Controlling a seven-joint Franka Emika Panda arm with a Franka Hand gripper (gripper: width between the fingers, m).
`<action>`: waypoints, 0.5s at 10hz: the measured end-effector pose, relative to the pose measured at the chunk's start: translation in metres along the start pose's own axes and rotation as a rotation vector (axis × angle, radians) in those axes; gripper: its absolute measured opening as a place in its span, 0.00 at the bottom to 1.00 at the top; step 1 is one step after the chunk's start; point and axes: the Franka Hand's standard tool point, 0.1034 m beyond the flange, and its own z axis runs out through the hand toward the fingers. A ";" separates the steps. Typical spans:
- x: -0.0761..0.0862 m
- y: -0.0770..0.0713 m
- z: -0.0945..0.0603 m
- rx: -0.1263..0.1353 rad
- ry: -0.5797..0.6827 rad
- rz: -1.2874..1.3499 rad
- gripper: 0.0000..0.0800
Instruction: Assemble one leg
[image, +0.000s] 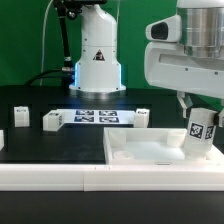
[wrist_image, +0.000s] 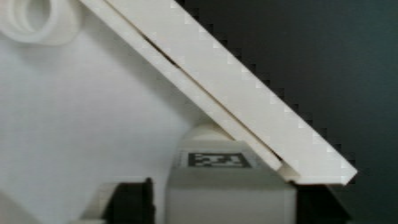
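My gripper (image: 200, 118) is shut on a leg (image: 203, 133), a small white block with a black-and-white tag, and holds it tilted over the right corner of the large white panel (image: 140, 152). In the wrist view the leg (wrist_image: 217, 185) sits between my two dark fingers (wrist_image: 128, 203), tag facing up, beside the panel's raised edge (wrist_image: 214, 85). A round socket (wrist_image: 36, 20) shows on the panel. Three more legs lie on the table: two on the exterior view's left (image: 20, 117) (image: 52, 121) and one behind the panel (image: 143, 117).
The marker board (image: 97, 116) lies behind the panel in front of the robot base (image: 97, 60). Another white part (image: 2, 138) shows at the far left edge. A white rail (image: 60, 177) runs along the table's front.
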 end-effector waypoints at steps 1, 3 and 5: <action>0.000 0.000 0.000 0.000 0.000 -0.039 0.63; -0.002 0.002 0.001 -0.011 -0.008 -0.203 0.79; -0.009 0.001 0.000 -0.034 -0.022 -0.450 0.81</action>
